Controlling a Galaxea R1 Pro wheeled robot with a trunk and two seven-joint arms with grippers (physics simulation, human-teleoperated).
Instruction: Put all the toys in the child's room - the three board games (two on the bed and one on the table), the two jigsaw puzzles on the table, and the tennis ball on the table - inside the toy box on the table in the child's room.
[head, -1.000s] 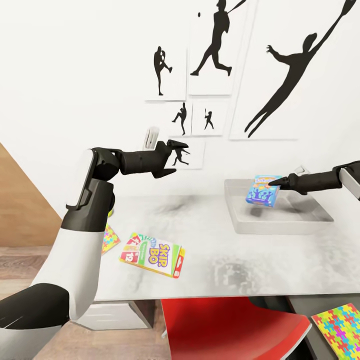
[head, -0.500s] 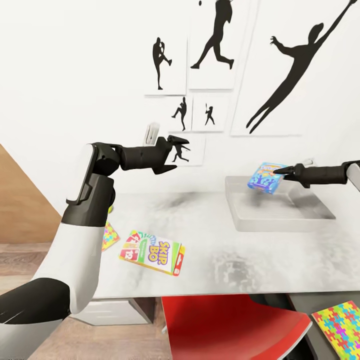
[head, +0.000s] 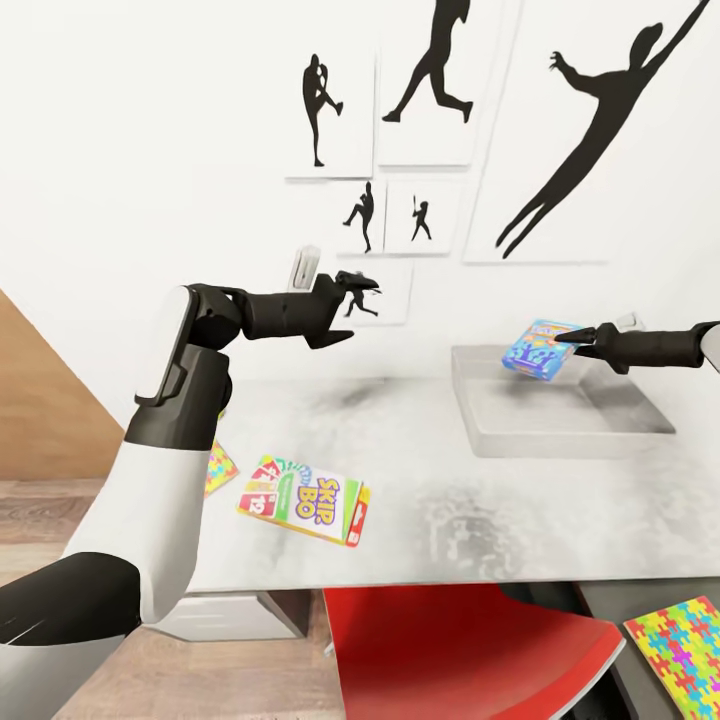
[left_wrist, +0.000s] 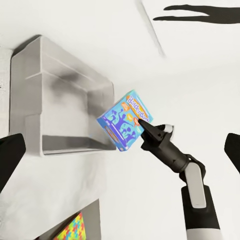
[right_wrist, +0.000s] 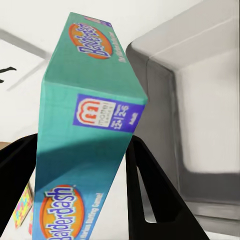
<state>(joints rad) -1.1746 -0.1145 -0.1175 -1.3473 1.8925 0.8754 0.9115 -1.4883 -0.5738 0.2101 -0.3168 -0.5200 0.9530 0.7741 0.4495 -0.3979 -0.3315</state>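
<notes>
Blue board game (head: 541, 349) is hanging over the toy box (head: 560, 420), pinched by the right end effector (head: 578, 339); left end effector (head: 362, 287) is hovering with jaws spread wide above the bench (head: 450, 500).

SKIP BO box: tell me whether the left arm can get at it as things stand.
Probably yes. The SKIP BO box lies flat on the table with nothing on top of it, below the left end effector, which hangs open and empty above the table.
</notes>
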